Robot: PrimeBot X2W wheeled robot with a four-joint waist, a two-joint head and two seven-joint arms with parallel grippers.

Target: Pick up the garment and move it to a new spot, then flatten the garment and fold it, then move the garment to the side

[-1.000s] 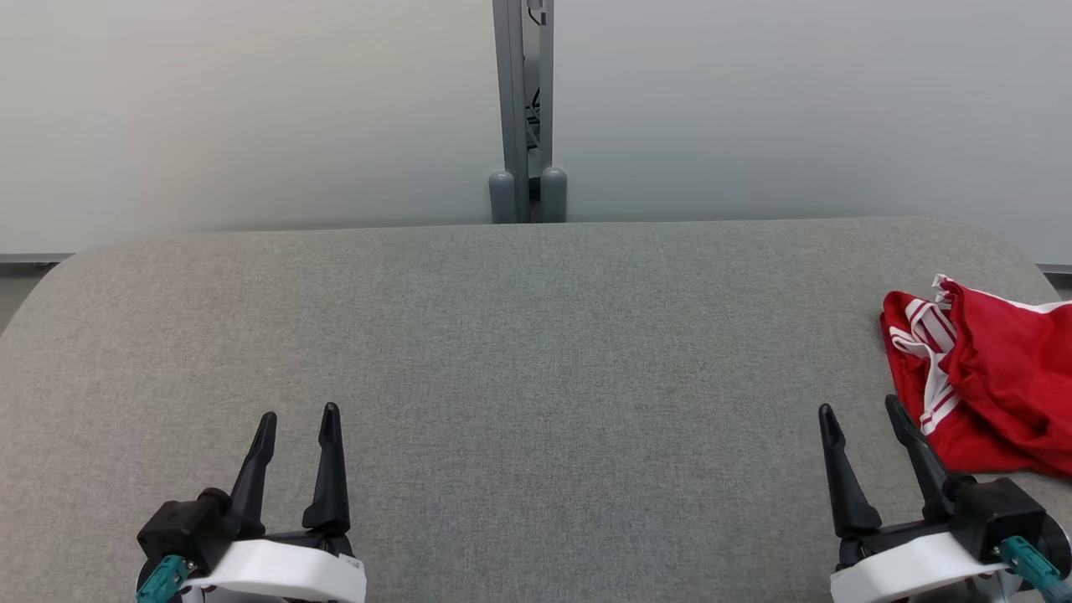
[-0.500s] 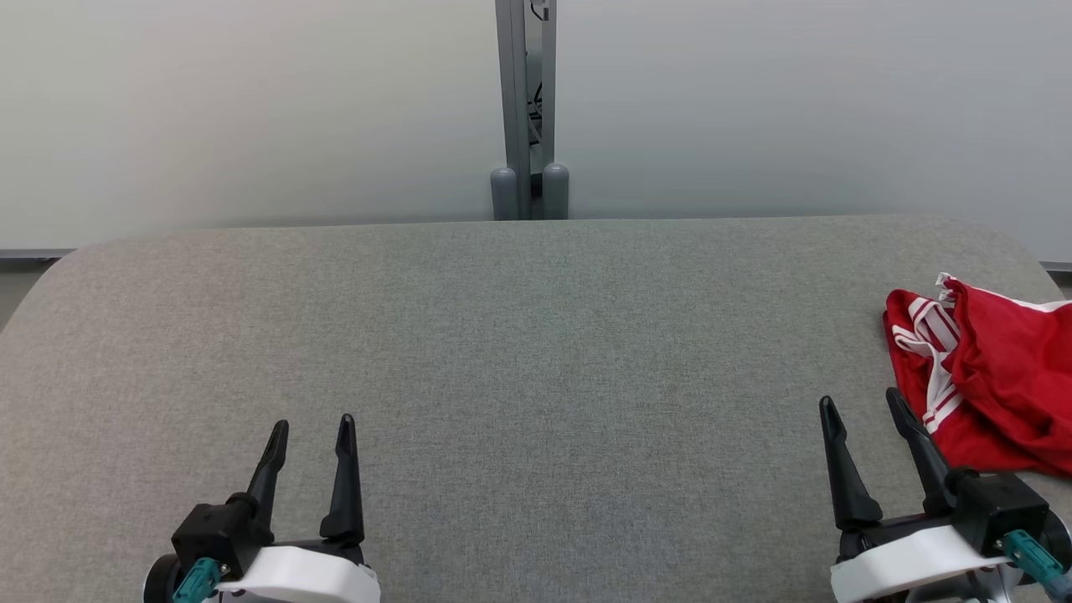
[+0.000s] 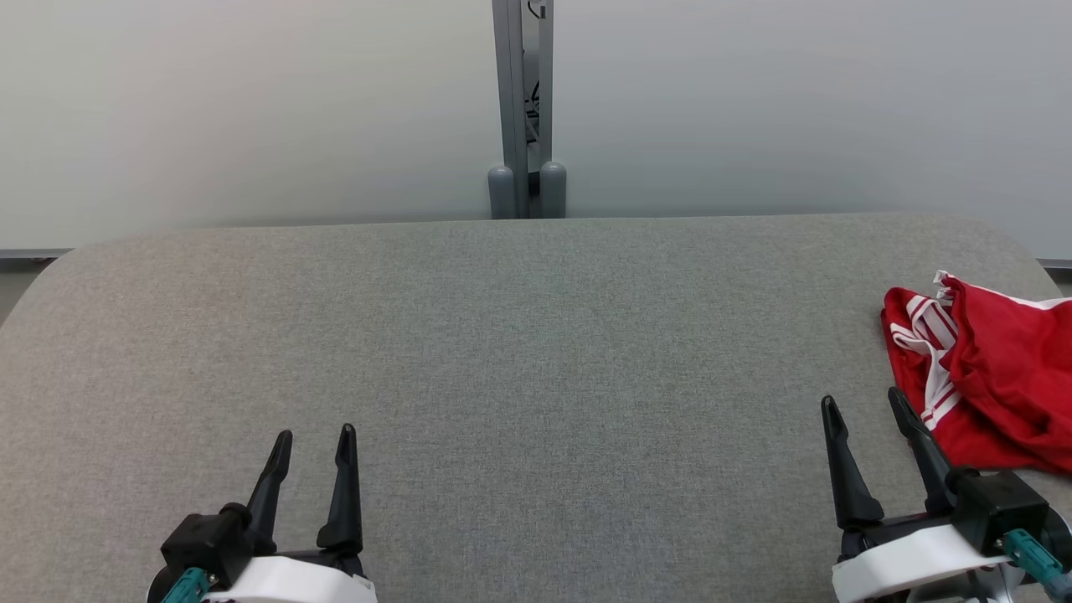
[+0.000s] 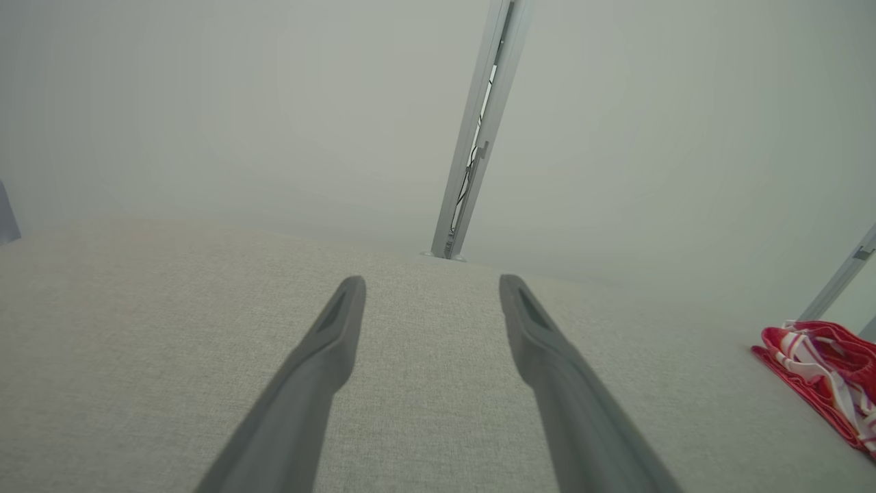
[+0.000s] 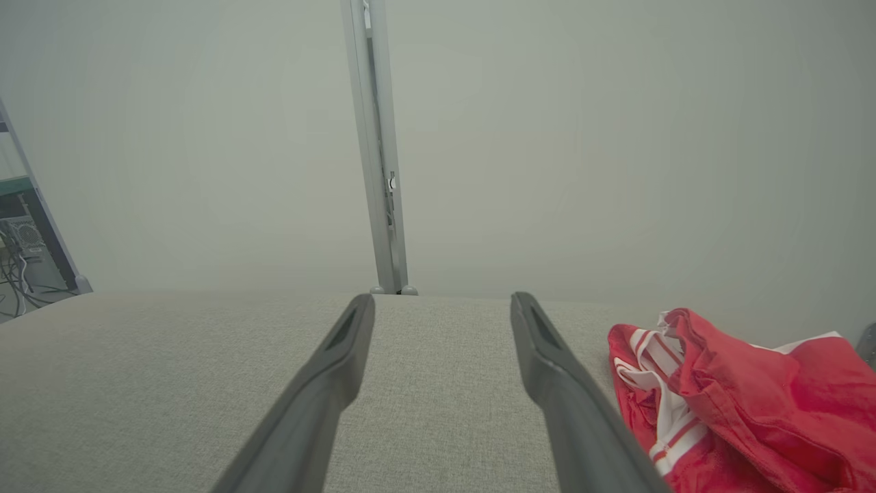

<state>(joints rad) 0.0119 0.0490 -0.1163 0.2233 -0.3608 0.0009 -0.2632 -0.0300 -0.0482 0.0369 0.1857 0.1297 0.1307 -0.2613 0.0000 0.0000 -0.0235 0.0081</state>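
Head view: the grey fabric-covered table point(image 3: 502, 352) takes most of the scene, with pale wall panels and a grey metal post point(image 3: 521, 100) behind it; the red garment point(image 3: 997, 377), a sports piece with white striped trim point(image 3: 921, 335), lies bunched on the table's right end, partly cut by the picture edge, neither flat nor neatly folded as far as I can see; such a heap at the side could fit a garment waiting to be lifted, or one loosely folded and already set aside, and I cannot decide which; the right gripper point(image 3: 861, 396) rests just beside its near border, jaws wide apart and holding nothing; the left gripper point(image 3: 316, 430) is well apart from it at the lower left, also wide and empty; I judge the cloth thin, light and soft, so it will sag rather than keep a shape, and a grasp would be surest on the striped hem, where layers are doubled; the right wrist view adds the folds and trim from close, and a dark rack with cables point(image 5: 27, 233) at its far left; the left wrist view gives the garment as a small red strip at its right border.
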